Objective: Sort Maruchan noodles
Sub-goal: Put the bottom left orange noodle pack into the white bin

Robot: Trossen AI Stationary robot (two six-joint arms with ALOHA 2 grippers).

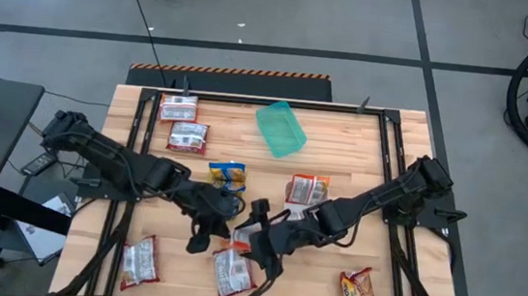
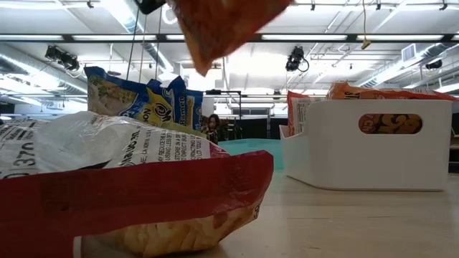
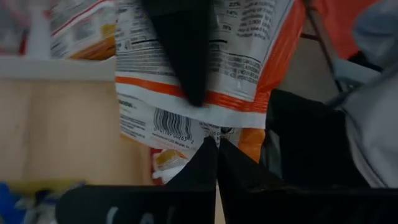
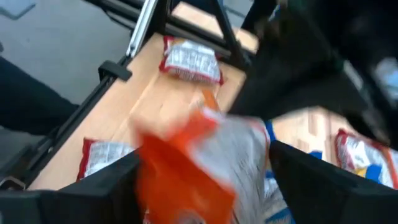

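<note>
An orange Maruchan noodles packet with a white barcoded back hangs in the air between my two grippers, near the table's front middle. My left gripper is shut on it. My right gripper is open, one finger on either side of the packet. One right finger lies in front of the packet's back; I cannot tell whether it touches. Below lies a silvery-red packet, flat on the wood. My left gripper pinches the orange packet's sealed edge, beside the barcode, between its two fingertips. The fingers come slanting down from the table's left. The packet is lifted clear of the table, one corner pointing down.
Other packets lie on the table: two silvery-red at the far left, a blue one in the middle, a silvery-red one front left, an orange one front right. A green tray lies far middle. A white tray holds orange packets.
</note>
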